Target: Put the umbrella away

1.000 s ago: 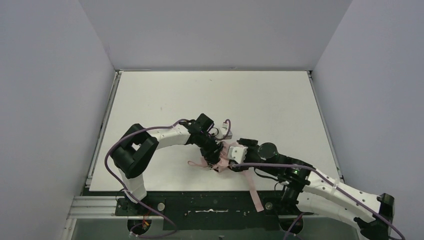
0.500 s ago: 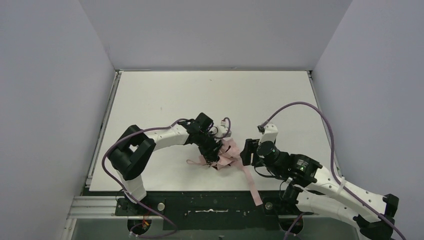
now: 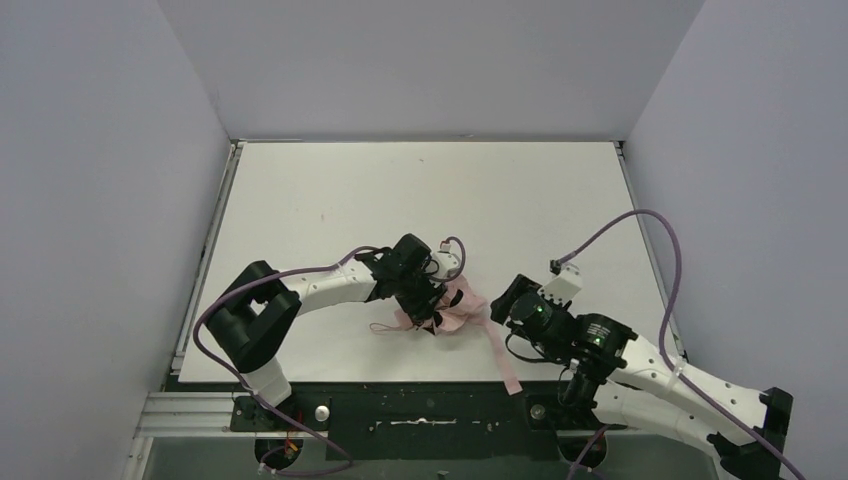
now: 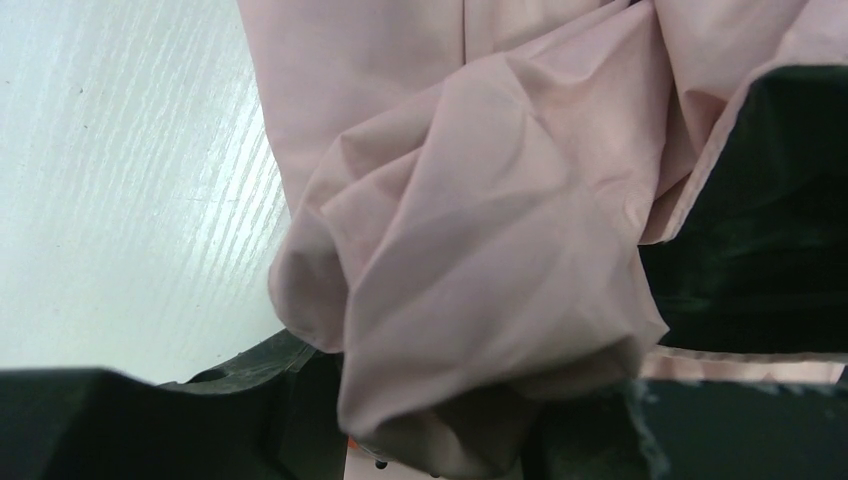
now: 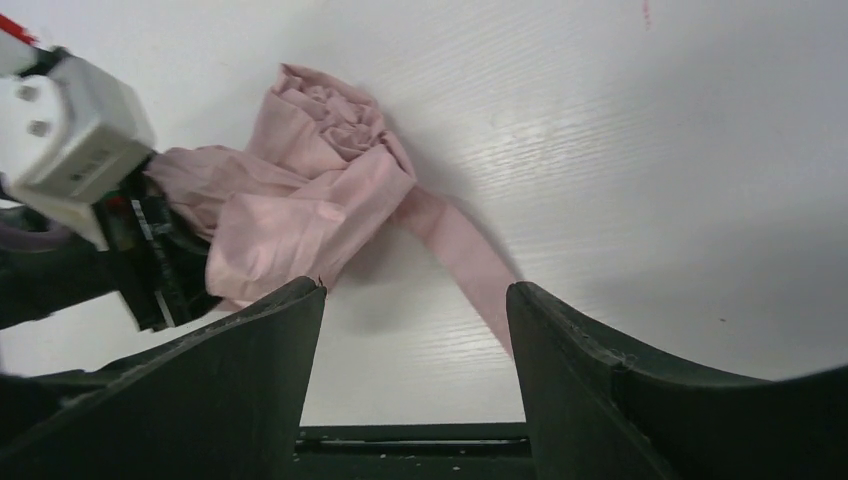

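Note:
The umbrella [image 3: 458, 303] is a crumpled bundle of pale pink fabric near the table's front middle. Its long pink strap [image 3: 500, 355] trails toward the near edge. My left gripper [image 3: 424, 300] is shut on the bundle's left side, and in the left wrist view the pink fabric of the umbrella [image 4: 470, 230] fills the space between the left gripper's [image 4: 480, 310] dark fingers. My right gripper [image 3: 502, 298] stands open just right of the bundle, apart from it. In the right wrist view the right gripper [image 5: 412, 292] holds nothing, with the umbrella [image 5: 300, 190] and strap [image 5: 460, 250] ahead of it.
The white table [image 3: 420, 190] is closed in by grey walls on three sides. A black rail [image 3: 420, 412] runs along the near edge, where the strap's end reaches. A purple cable [image 3: 640, 225] loops above the right arm.
My right gripper has moved away from over the bundle and drawn back to the right, its jaws widening. The left gripper keeps its hold and has barely shifted.

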Controlling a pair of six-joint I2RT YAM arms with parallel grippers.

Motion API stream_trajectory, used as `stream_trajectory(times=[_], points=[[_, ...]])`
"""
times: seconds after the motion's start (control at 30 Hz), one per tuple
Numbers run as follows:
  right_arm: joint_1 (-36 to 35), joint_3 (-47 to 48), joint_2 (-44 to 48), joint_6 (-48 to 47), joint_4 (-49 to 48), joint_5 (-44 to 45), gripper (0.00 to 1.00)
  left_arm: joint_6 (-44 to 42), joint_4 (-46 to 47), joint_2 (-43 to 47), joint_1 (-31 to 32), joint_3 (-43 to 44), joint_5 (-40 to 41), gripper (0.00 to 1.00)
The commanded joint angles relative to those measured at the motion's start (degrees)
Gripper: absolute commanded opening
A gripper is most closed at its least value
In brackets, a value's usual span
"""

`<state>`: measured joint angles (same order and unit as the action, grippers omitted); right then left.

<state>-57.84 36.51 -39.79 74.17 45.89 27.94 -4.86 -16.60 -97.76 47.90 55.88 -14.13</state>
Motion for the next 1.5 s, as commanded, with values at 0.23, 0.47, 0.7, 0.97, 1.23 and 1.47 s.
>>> stream_trajectory(times=[0.23, 0.47, 0.7, 0.97, 1.23, 1.47], points=[[0.6, -3.5, -16.0, -13.7, -9.9, -1.9, 0.71, 0.0, -4.5, -2.6, -2.8, 3.7, -2.0, 0.0], [11.1, -4.7, -24.2, -26.3, -18.8, -14.2, 0.72, -0.2, -4.8, -2.8, -3.3, 4.1, -3.0, 0.0], [15.9, -2.1, -31.3, -33.9, -21.6, -21.2, 0.65, -0.2, -5.4, -3.0, -3.8, 4.4, -3.4, 0.0], [16.0, -1.3, -33.9, -34.1, -20.7, -25.6, 0.46, -0.5, -6.2, -3.3, -4.2, 4.9, -3.5, 0.0], [16.0, -2.6, -32.1, -33.3, -16.7, -26.5, 0.34, -0.7, -6.4, -3.5, -4.5, 5.4, -2.8, 0.0], [15.2, -4.2, -29.6, -32.7, -18.1, -29.5, 0.0, 3.4, -6.4, -3.8, -4.7, 6.5, 3.9, 0.0]])
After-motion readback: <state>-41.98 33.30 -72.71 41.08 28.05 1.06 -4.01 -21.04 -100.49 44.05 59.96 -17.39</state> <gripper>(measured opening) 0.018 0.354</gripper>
